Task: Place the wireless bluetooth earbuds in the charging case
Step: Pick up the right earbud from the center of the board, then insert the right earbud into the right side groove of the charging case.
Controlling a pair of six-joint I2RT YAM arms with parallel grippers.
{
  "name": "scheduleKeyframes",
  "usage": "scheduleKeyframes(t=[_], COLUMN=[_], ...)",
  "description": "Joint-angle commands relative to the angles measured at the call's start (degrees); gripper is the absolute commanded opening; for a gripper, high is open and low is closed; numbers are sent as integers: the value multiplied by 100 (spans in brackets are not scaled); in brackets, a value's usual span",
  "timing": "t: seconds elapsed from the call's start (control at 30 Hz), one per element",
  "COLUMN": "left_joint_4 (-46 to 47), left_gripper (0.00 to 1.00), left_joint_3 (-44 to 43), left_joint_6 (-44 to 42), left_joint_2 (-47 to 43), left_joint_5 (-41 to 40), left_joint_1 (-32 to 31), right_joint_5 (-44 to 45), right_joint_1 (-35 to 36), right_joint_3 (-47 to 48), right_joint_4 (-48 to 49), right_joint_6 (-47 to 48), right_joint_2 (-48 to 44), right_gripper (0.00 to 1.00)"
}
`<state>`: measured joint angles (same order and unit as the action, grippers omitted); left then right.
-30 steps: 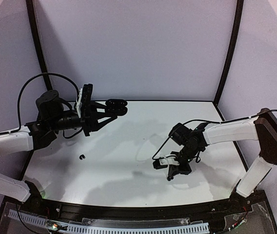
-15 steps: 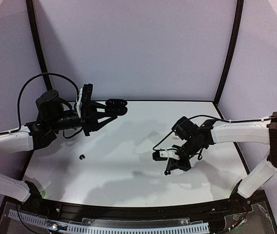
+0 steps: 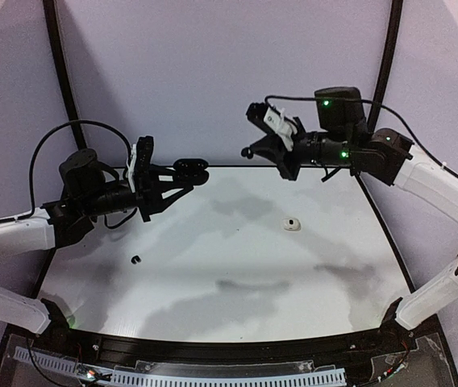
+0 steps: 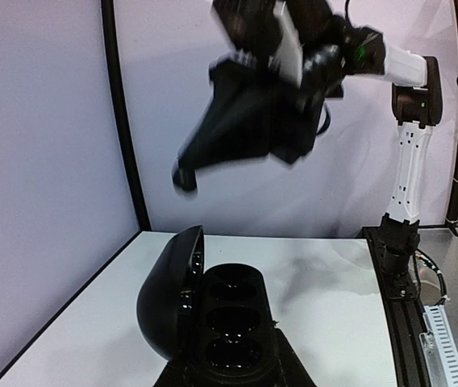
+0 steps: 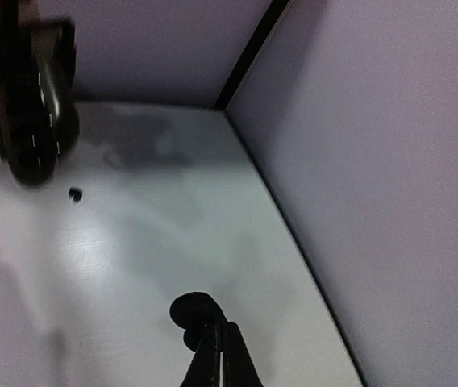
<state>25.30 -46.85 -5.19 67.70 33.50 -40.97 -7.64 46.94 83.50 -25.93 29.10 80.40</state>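
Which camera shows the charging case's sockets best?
Left wrist: the charging case faces it with lid open, sockets plainly visible. Top external shows it small and side-on; right wrist shows at most a dark blur.

right claw [image 4: 182, 173] — blurred | charging case [image 4: 237, 310] — bottom cut off

White table [image 3: 213, 242], a black earbud [image 3: 136, 260] near its left edge, a small white object [image 3: 292, 224] back right.
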Motion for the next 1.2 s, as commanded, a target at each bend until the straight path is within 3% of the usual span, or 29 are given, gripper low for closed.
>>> scheduleKeyframes(t=[0.0,0.37,1.17], left_joint_4=[154,424,384], left_gripper=[1,1,1], left_joint_3=[32,46,-68], left_joint_6=[-273,-275,-102], left_joint_2=[-64,-61,-41], left_joint_5=[-160,-345,-421], left_joint_1=[31,28,28], right_joint_5=[595,1128,1087], right_joint_1=[436,1483,1659], right_joint_3=[587,1462,1537], right_joint_4=[284,443,146], right_joint_6=[-252,368,1273], right_joint_2=[62,763,1188], right_gripper=[0,0,0])
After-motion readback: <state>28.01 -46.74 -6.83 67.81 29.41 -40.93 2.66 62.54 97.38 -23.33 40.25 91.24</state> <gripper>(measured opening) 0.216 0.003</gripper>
